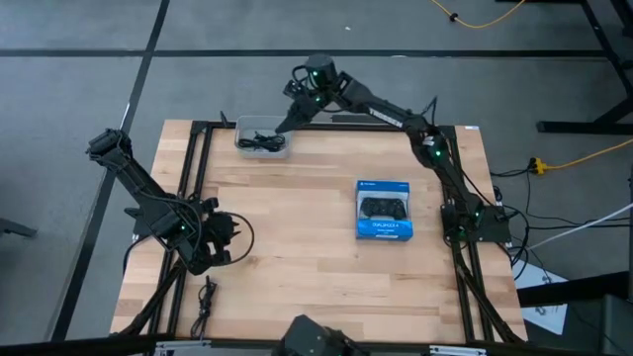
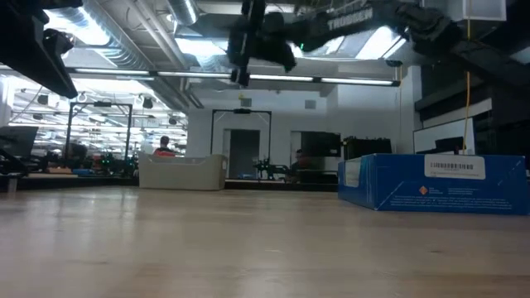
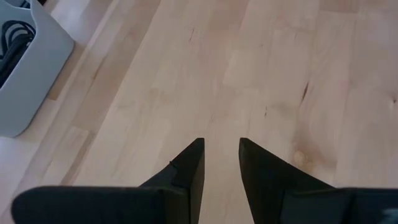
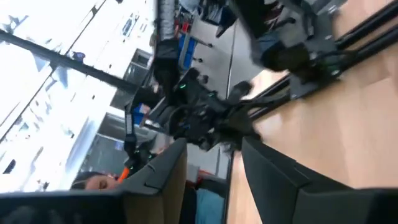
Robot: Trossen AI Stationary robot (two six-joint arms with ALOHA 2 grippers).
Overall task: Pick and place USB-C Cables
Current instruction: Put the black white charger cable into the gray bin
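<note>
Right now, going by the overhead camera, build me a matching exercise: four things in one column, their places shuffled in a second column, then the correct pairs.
Things
1. grey tray
2. blue box
3. loose black cable
4. right pincer

Places
A. lying flat on the right half of the table
B. by the table's near-left edge
C. at the far-left part of the table, with bundled black cables inside
D. in the air at the tray's right end, open and empty

Pairs: 1-C; 2-A; 3-B; 4-D
</note>
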